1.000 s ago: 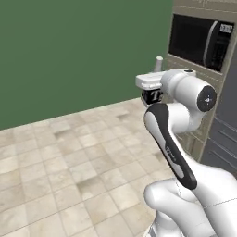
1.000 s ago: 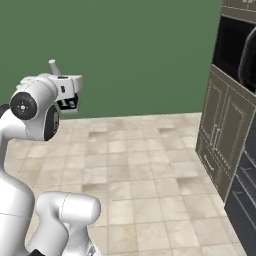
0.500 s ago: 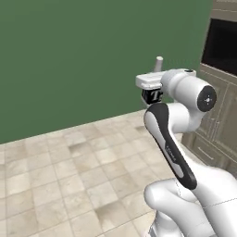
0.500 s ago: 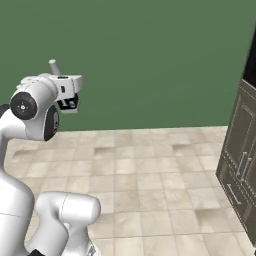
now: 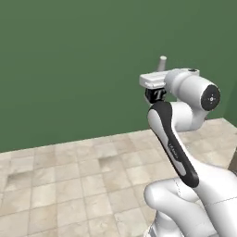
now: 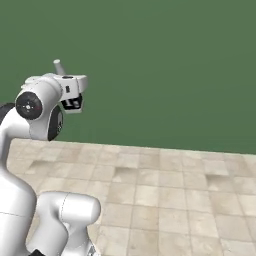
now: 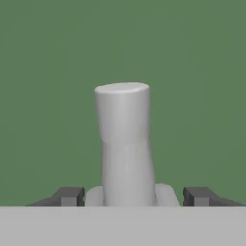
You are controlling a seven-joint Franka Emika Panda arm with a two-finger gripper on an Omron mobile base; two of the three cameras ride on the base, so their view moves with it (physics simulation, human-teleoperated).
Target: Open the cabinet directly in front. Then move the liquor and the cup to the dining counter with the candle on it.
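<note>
My gripper (image 7: 134, 197) is shut on a pale grey bottle-shaped thing (image 7: 124, 144) with a round neck and sloping shoulders. Its neck stands up between the two dark fingertips (image 7: 69, 196). I cannot tell whether it is the liquor. In the left base view the neck (image 5: 162, 62) pokes up above the raised hand, and the thing's body with its black label shows just under the white hand block. From the right base view the same neck (image 6: 59, 66) rises over the gripper (image 6: 74, 103). The cabinet, the cup, the dining counter and the candle are out of view.
A plain dark green wall (image 5: 69, 65) faces me across a beige tiled floor (image 5: 69, 185). The same wall (image 6: 175, 65) and floor (image 6: 175, 200) show from the right side. A dark edge of something (image 5: 233, 162) cuts in at the far right.
The whole picture has swept sideways, so the camera has turned with the base. The oven and tall cabinets at the right have left the views. The arm holds the same pose with the grey thing.
</note>
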